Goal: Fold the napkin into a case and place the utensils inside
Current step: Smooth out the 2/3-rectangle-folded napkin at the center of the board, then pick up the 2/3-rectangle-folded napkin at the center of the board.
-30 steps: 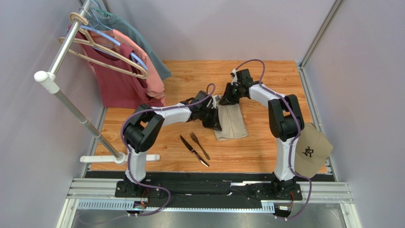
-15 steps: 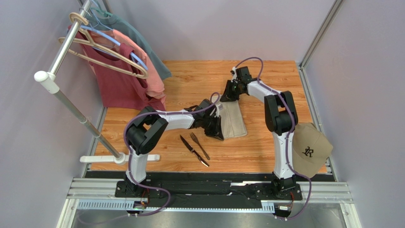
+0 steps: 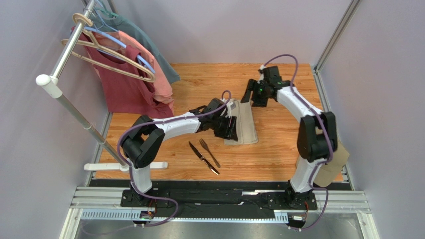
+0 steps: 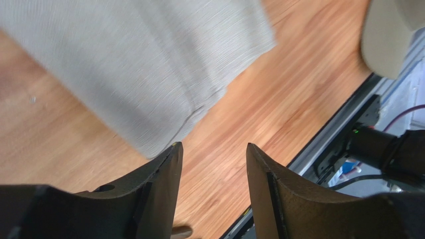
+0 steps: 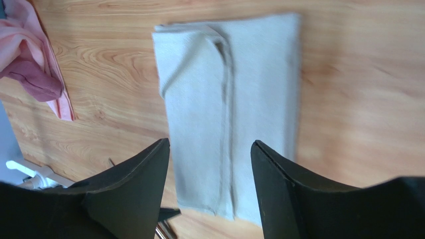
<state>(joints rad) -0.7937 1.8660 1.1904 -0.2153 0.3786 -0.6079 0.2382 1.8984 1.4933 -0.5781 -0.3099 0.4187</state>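
wood tabletop (image 3: 284, 149): folded napkin (image 3: 247, 124) lies flat, held by neither arm

pale wood planks fill the floor of a booth with plain grey walls (image 3: 224, 30). nearest the camera, the two arm bases sit on a dark rail (image 3: 219, 196) along the table's edge. at the near right corner is what seems to be a tan cap (image 3: 333, 167), but the right arm covers most of it.

a little farther in, left of centre, the knife (image 3: 203, 158) and fork (image 3: 210, 152) lie side by side on bare wood, slanted, with the knife on the left. both are outside the napkin and apart from it, just off its near left corner.

beyond them the napkin lies mid-table as a narrow, flat, layered rectangle, its long side running near to far. the right wrist view shows one flap folded over along its length, with the hem running down the middle.

the left gripper (image 3: 231, 130) sits low at the napkin's left edge. in its wrist view the jaws stand apart with only bare wood between them. the cloth's corner lies just past one fingertip, and i cannot tell whether they touch.

the right gripper (image 3: 247, 93) hangs over the napkin's far end, fingers spread wide and empty. its camera looks down between them onto the cloth.

farthest back on the left, red and pink shirts (image 3: 124, 84) hang on hangers from a metal rack (image 3: 67, 50), their hems reaching down to the table's far left side.
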